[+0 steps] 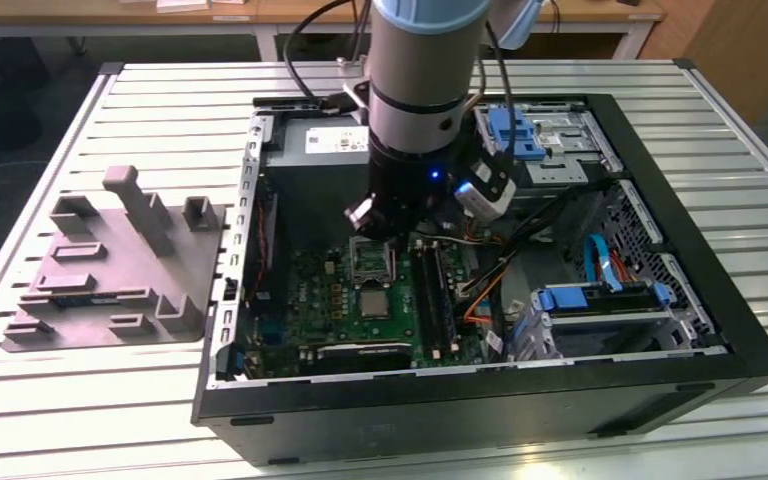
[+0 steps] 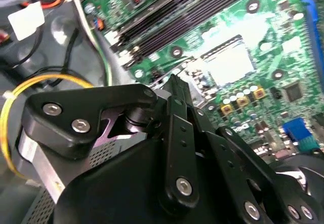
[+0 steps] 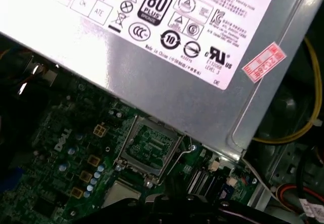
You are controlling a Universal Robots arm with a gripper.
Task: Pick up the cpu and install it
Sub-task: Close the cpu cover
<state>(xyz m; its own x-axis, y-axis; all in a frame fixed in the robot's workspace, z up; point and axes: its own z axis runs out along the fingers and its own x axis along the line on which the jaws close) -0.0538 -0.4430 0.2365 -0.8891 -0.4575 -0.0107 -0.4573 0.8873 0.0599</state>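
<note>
Misalignment seemed the main risk: a tilted chip could bend socket contacts, or the arm might strike the raised silvery-grey metal socket frame (image 1: pixel 371 260). The small flat square silvery-grey cpu (image 1: pixel 375 301) lay on the green circuit board (image 1: pixel 317 300), near the black gripper (image 1: pixel 387 238) hanging above it, and that was clenched shut.

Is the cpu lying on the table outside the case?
No, the cpu sits on the green motherboard inside the open case.
</note>
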